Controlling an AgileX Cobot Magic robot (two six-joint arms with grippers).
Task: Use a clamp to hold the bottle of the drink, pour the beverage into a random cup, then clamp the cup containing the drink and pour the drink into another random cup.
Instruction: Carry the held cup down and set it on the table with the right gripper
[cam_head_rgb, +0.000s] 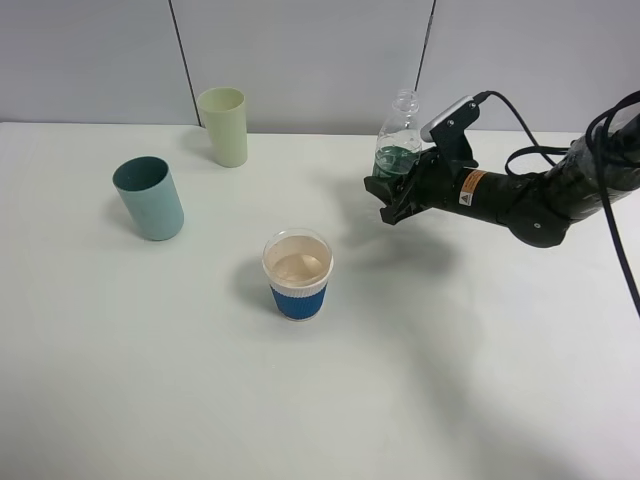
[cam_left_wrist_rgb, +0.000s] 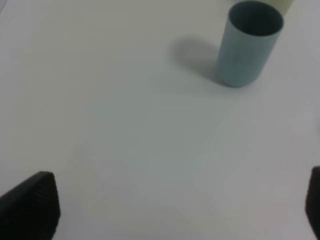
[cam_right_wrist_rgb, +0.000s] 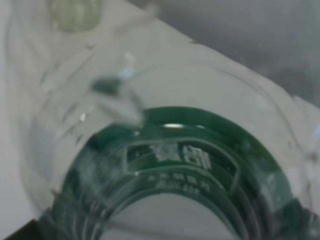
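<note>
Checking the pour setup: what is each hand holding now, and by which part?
The right hand grips the bottle around its green-labelled lower body. The left hand is open and holds nothing.

Bright, soft shadows (wrist views blurred)

A white table (cam_head_rgb: 480, 380) spreads below the right gripper (cam_head_rgb: 383, 200). Behind it rises a pale grey panelled wall (cam_head_rgb: 300, 50) with two dark seams (cam_head_rgb: 180, 50). Soft, even light throws faint shadows.

Upper right of the frame, a black two-fingered gripper (cam_head_rgb: 386, 197) clamps a clear green-labelled plastic bottle (cam_head_rgb: 399, 135), apart from the central blue-sleeved paper cup (cam_head_rgb: 298, 285).
</note>
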